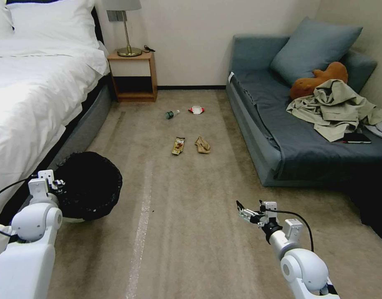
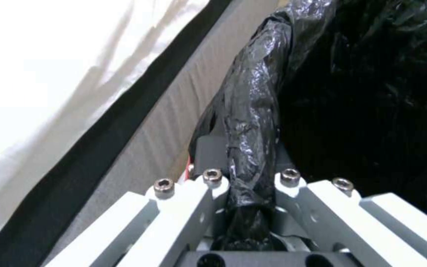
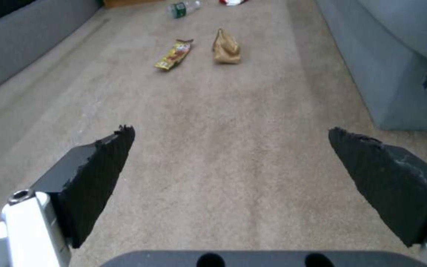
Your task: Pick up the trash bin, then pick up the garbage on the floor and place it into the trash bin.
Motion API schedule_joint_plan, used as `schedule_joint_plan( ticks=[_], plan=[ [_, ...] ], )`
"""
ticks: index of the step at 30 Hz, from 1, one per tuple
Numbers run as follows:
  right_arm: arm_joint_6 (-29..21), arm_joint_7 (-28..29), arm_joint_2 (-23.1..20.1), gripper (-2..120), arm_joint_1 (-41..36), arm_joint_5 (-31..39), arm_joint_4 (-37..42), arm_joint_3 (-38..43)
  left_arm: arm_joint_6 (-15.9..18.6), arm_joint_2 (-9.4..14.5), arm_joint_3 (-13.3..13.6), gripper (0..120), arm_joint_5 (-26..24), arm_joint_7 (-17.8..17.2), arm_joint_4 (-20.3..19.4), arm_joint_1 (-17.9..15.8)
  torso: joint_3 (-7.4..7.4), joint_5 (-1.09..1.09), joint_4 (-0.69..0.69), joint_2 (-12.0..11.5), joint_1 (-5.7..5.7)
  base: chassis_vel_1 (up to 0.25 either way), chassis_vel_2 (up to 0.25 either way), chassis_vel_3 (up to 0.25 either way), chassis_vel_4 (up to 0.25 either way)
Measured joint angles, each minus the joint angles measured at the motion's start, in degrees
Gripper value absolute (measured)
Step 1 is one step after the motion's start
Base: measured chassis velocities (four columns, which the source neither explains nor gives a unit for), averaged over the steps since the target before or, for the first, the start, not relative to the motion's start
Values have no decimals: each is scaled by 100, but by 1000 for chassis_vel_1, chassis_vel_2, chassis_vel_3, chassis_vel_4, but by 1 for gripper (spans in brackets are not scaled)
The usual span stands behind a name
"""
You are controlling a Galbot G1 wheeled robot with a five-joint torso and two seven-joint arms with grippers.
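The trash bin, lined with a crinkled black bag, hangs at the lower left beside the bed, its white base just showing. My left gripper is shut on its bagged rim. The garbage lies ahead on the carpet: a clear bottle with a green label, a red-and-white wrapper, a yellow-brown snack wrapper and crumpled tan paper. My right gripper is open above bare carpet, well short of the snack wrapper and the paper.
A white bed runs along the left and a blue-grey sofa along the right, carrying a beige clothing heap. A wooden nightstand with a lamp stands at the back wall. Carpet lies open between bed and sofa.
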Motion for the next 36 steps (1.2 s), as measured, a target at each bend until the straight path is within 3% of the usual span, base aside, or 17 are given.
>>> schedule_joint_plan(
  ticks=[12,22,36],
  plan=[
    [239,-15,10,100,21,-123,-83,-45,-55,-33,22,4,183,105,-298,231,0,0,0,0,0,0,0,0,0],
    [333,-46,45,100,-21,-365,-156,-55,-240,-198,32,4,371,221,-384,445,0,0,0,0,0,0,0,0,0],
    [380,-55,66,100,-42,-496,-193,-44,-336,-221,7,4,387,252,-390,510,0,0,-1,0,0,0,0,0,0]
  ],
)
